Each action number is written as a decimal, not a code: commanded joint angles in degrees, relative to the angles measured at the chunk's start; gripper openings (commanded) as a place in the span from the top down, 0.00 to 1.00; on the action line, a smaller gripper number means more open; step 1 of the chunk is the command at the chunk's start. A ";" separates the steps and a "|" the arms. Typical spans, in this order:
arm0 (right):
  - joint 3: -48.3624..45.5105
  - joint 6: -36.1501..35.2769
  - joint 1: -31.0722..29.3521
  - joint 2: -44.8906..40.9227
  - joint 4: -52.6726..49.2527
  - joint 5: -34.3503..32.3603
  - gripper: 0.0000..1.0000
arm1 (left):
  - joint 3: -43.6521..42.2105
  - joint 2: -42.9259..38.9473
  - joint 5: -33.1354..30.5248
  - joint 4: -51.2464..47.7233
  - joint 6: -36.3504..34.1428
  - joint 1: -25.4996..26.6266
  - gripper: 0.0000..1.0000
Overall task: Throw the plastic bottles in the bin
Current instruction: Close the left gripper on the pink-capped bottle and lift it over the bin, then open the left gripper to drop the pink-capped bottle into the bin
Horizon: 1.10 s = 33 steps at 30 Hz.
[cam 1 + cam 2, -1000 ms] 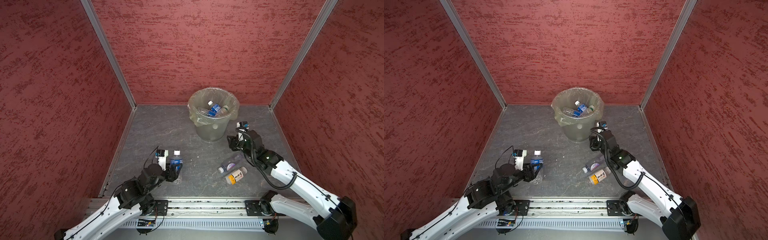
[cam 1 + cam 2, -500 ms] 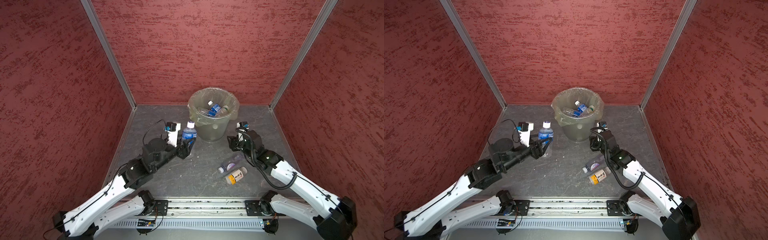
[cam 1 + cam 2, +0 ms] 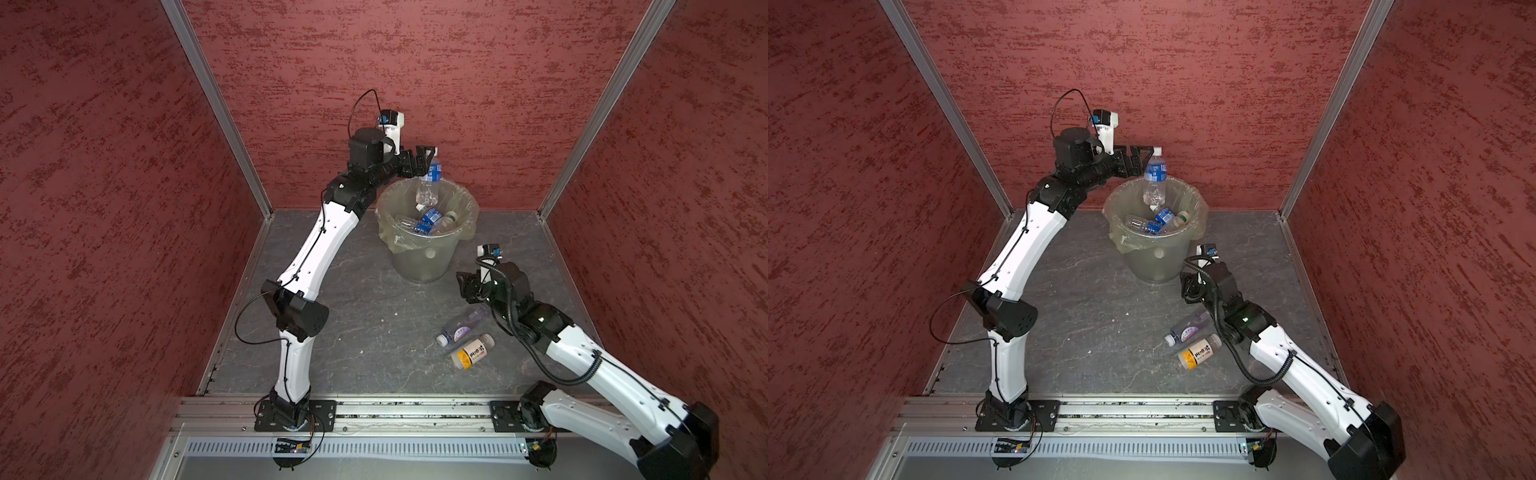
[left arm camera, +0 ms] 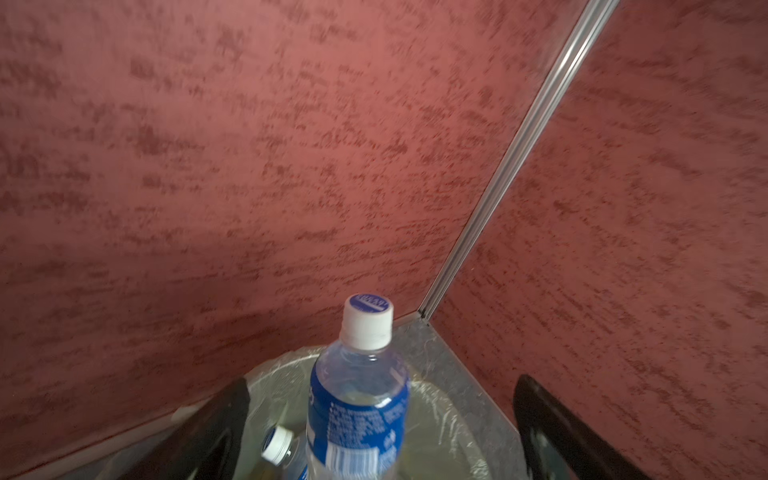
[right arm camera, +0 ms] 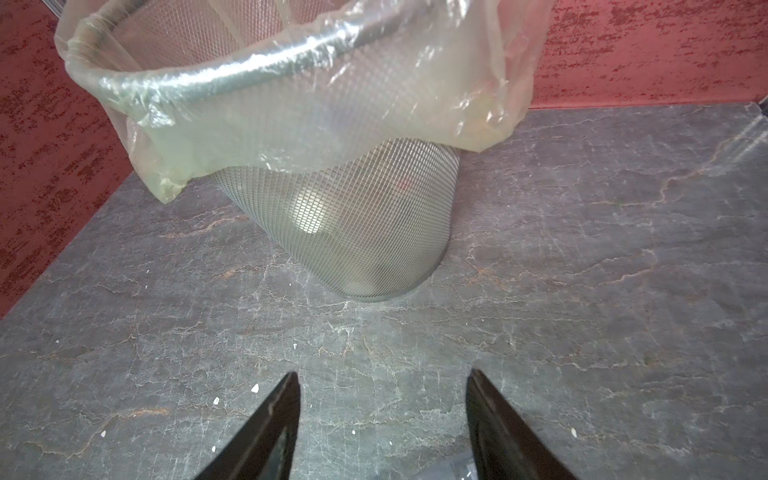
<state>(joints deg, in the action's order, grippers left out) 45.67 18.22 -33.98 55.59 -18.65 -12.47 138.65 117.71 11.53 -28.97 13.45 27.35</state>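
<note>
Bin (image 3: pixel 424 257) stands on the grey floor (image 3: pixel 365 332) toward the far wall in both top views (image 3: pixel 1154 262). It is lined with a translucent bag folded over its rim, and several bottles (image 3: pixel 430 216) lie inside. The blue-label bottle (image 3: pixel 432 172), white cap up, hangs upright in the air over the far part of the bin's mouth (image 3: pixel 1155 174). My left gripper (image 3: pixel 424 160) is raised just left of it, level with its neck and label. My right gripper (image 3: pixel 465 286) sits low over the floor, just right of the bin's base and a little nearer. Nearer still, right of centre, two bottles lie on their sides just beside each other. One is a clear bottle (image 3: pixel 461 328) with a pale label, and on its near side lies a yellow-label bottle (image 3: pixel 473 352).

In the left wrist view my fingers (image 4: pixel 224 428) stand wide apart. The blue-label bottle (image 4: pixel 357 407) is between them with a clear gap on each side, and neither finger touches it. Below it show the bag-covered rim (image 4: pixel 436 407) and the white cap of another bottle (image 4: pixel 277 444) inside the bin.

In the right wrist view my fingers (image 5: pixel 274 424) are parted with floor and the end of a clear bottle lying on it showing between them, gripping nothing. The bin's mesh wall (image 5: pixel 353 232) stands ahead of the tips without touching them, and the bag hangs down over its upper half.
</note>
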 commanded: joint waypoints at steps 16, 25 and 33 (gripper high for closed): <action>2.13 5.56 -0.30 1.10 -8.66 -2.91 0.15 | -40.21 -29.92 0.47 11.67 0.68 0.20 0.01; 0.07 12.29 -0.48 3.11 -13.45 -1.23 0.13 | -59.80 -42.30 -1.00 16.55 0.45 1.58 0.01; -2.29 15.39 -0.67 3.19 -12.87 3.37 0.10 | -74.23 -51.63 -1.30 18.14 0.31 3.61 0.01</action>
<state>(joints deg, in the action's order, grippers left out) 44.29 30.68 -34.09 58.74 -30.39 -11.35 67.11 68.62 10.31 -13.47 14.52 30.35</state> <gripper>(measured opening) 0.899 0.994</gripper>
